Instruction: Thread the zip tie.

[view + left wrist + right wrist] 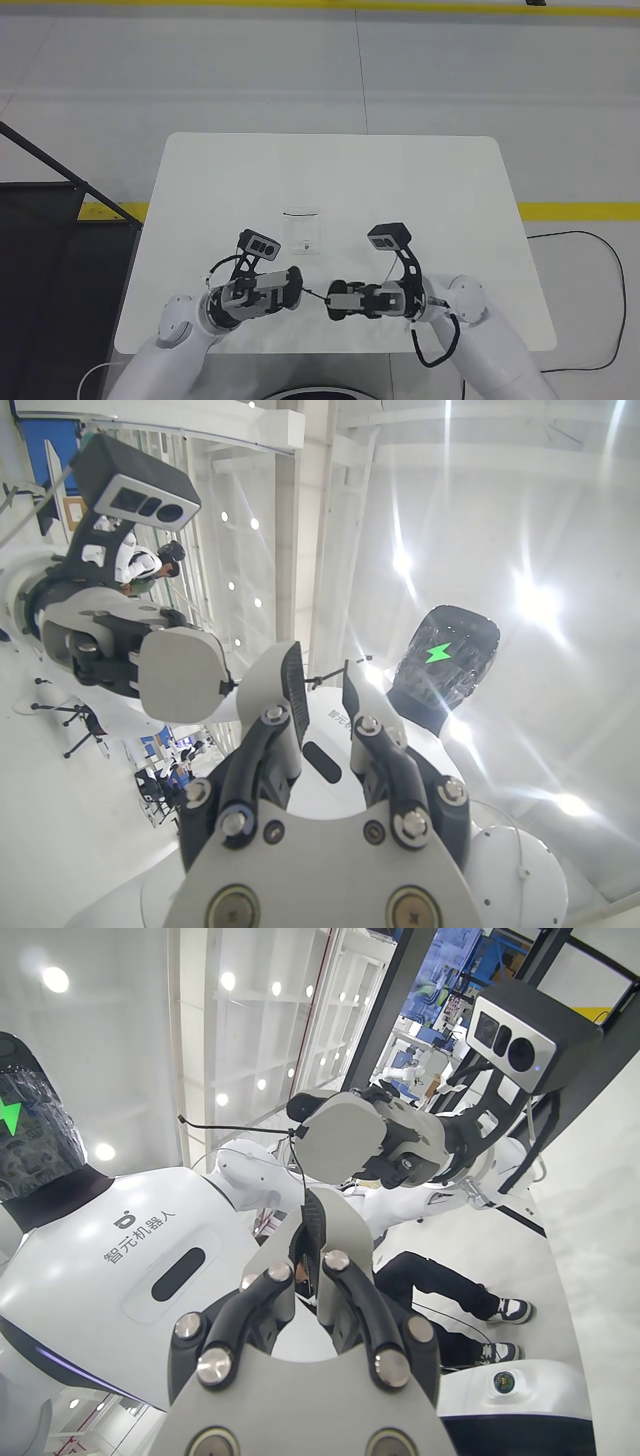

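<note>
1. A white table (pixel 400 170) stands on a grey floor (pixel 200 80) marked with yellow lines (pixel 580 211). A small clear bag (pixel 302 230) lies mid-table.
2. The zip tie (pixel 313 295) is above the table's near edge, its long axis running side to side between the grippers.
3. The right gripper (pixel 311 1200) is clamped on the zip tie.
4. The left gripper (pixel 322 667) is spread, with the tie crossing its gap.

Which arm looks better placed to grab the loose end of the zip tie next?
Left, probably. The left gripper stands open with the zip tie crossing the gap between its jaws, so it only needs to close. The right gripper is shut on the tie, steadying it.
</note>
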